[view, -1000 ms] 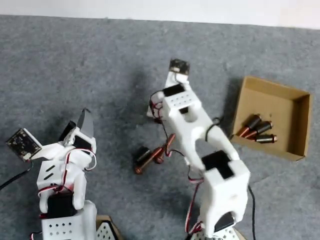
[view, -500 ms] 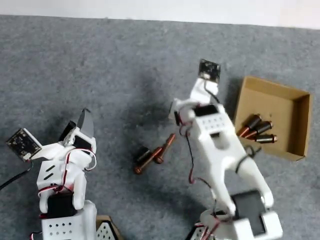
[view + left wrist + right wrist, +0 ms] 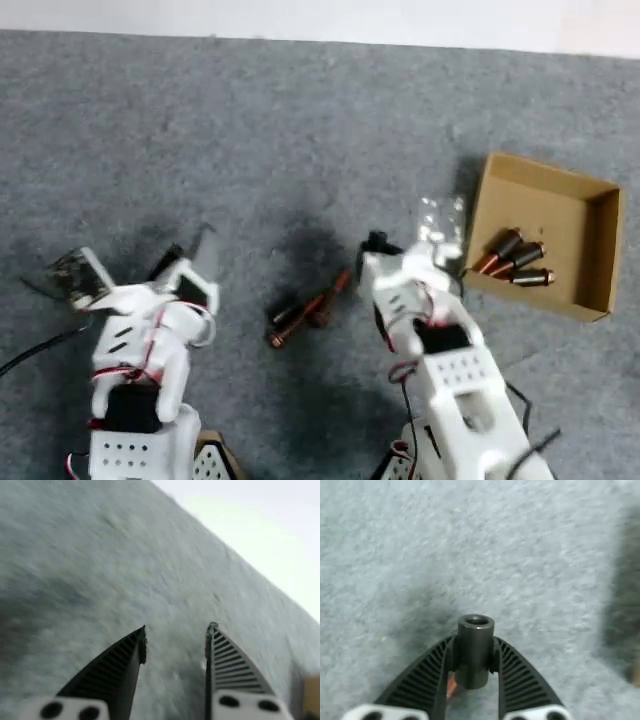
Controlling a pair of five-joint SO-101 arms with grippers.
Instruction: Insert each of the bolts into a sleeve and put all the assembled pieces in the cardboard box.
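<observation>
Sleeve gripped, bolt not yet inserted

A dark sleeve is clamped between the closed-in fingers of the right gripper, just left of the cardboard box. The left gripper is partly open and empty. A bolt, lying farther left of the box, likely has to be lifted and lined up with the bore.

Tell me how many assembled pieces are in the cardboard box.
3 assembled pieces lie side by side in the cardboard box, near its lower-left corner in the high view: one upper, one middle, one lower. None seems hidden.
</observation>
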